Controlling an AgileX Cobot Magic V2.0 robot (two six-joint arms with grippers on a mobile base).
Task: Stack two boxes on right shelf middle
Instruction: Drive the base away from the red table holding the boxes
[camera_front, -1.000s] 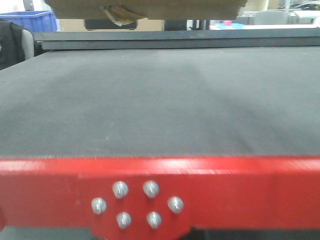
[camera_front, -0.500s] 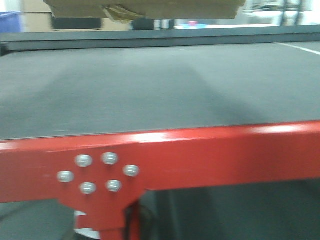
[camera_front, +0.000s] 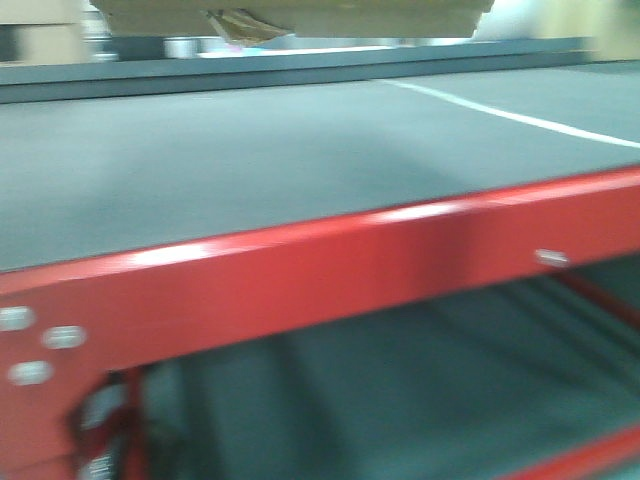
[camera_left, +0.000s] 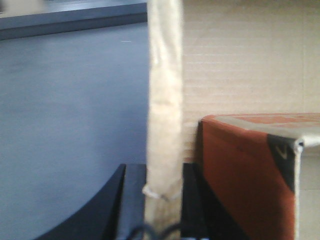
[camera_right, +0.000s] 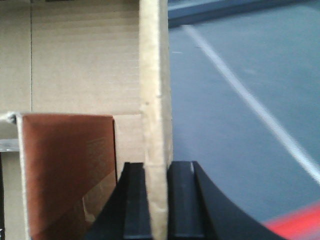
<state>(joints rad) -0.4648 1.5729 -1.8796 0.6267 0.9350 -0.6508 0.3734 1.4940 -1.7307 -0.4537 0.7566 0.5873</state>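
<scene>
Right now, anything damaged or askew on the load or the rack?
One thing: a crumpled tape scrap dangles loose from the underside of the tan cardboard box at the top of the front view. The left claw and right claw each pinch one of its walls. The grey shelf deck shows no damage.

Through my left wrist camera I see the left gripper (camera_left: 163, 181) clamped on the upright wall of a cardboard box (camera_left: 240, 65), one black finger on each side. A reddish-brown block (camera_left: 240, 175) stands just right of that wall. The grey shelf (camera_left: 65, 115) spreads left.
</scene>
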